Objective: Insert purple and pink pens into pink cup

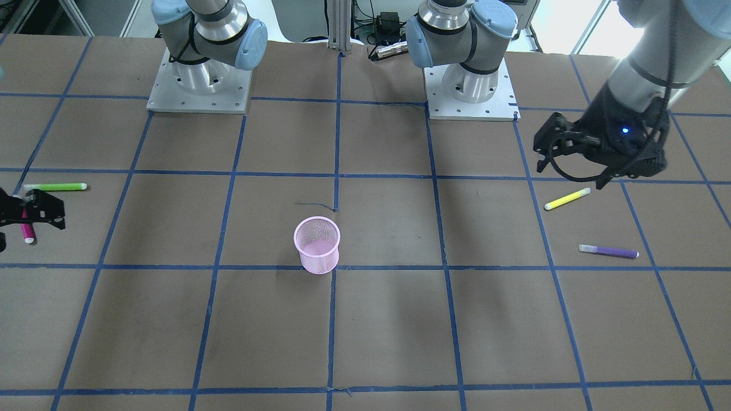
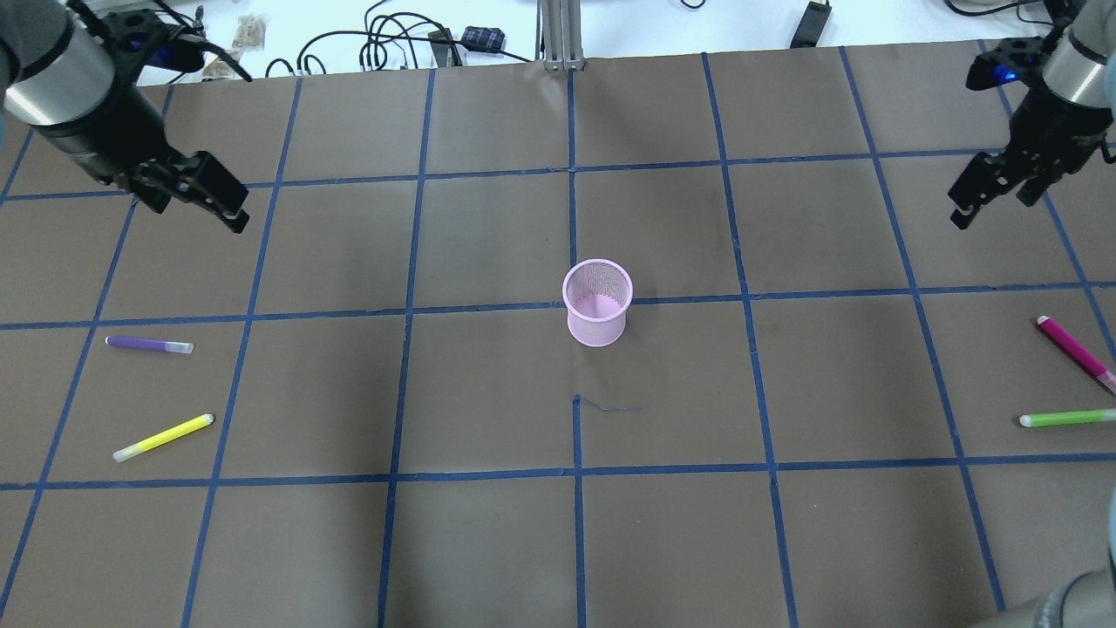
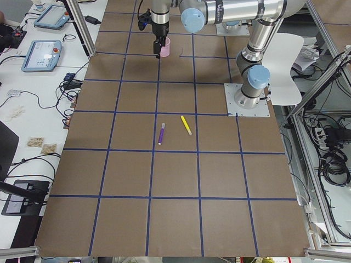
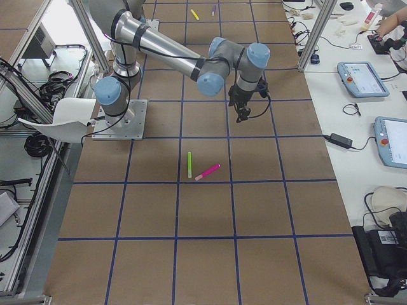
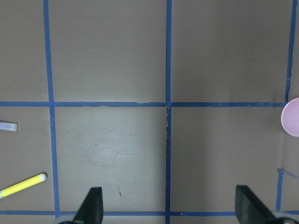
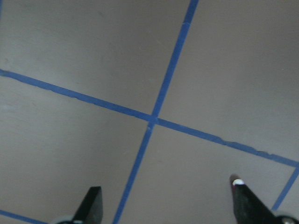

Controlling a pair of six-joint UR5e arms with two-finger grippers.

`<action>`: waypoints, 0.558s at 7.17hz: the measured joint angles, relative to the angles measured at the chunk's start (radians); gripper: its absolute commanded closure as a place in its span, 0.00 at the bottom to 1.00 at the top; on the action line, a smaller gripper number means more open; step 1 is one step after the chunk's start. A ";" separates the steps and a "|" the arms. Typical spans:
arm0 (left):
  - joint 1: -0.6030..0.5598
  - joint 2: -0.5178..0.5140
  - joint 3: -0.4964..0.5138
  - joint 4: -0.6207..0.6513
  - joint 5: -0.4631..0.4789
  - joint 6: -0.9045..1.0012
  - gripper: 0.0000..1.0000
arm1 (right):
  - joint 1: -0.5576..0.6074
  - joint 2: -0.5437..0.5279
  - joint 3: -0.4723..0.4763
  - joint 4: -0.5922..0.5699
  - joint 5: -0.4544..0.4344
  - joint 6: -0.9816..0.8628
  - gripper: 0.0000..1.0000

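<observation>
Pink mesh and probably light, the pink cup stands well apart from both pincers, between them, so a pen lowered off-centre could catch its rim and tip it. The left pincer hangs spread wide and empty, with the purple pen flat on the desk off to its outer side and a yellow pen near that. The right pincer is likewise spread and empty, the pink pen close by one fingertip and a green pen just beyond. A skewed descent could roll a target away or pinch its neighbour instead.
</observation>
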 measured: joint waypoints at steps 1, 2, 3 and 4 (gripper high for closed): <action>0.100 -0.010 -0.018 0.000 -0.012 0.185 0.00 | -0.079 0.032 0.049 -0.112 -0.008 -0.145 0.00; 0.203 -0.026 -0.045 0.005 -0.033 0.378 0.00 | -0.140 0.062 0.113 -0.241 -0.026 -0.281 0.00; 0.287 -0.051 -0.072 0.020 -0.066 0.561 0.00 | -0.182 0.085 0.178 -0.365 -0.048 -0.387 0.00; 0.347 -0.086 -0.091 0.042 -0.092 0.732 0.00 | -0.213 0.098 0.233 -0.450 -0.060 -0.452 0.00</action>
